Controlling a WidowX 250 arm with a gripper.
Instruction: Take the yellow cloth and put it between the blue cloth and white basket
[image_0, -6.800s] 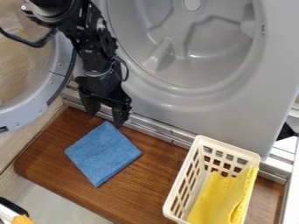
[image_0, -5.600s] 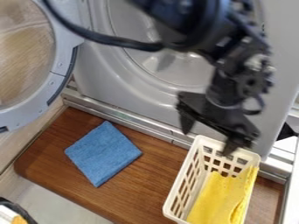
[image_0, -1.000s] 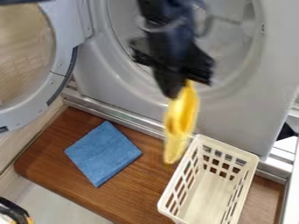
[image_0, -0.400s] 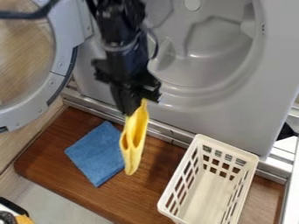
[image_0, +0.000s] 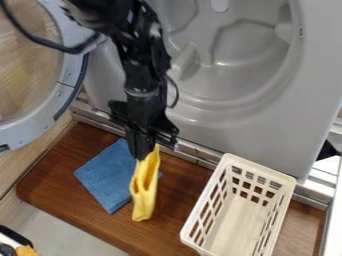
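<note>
a brown wooden board (image_0: 177, 205), rounded at its near left corner — the blue cloth (image_0: 107, 172) lies flat on its left part, the white basket (image_0: 262, 167) stands upright toward its right end.

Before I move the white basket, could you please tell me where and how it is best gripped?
I'd pinch the white basket midway along its long rim facing the blue cloth, coming from above. The open top leaves room on both sides of that thin wall. The pincer would first need to release the yellow cloth.
</note>
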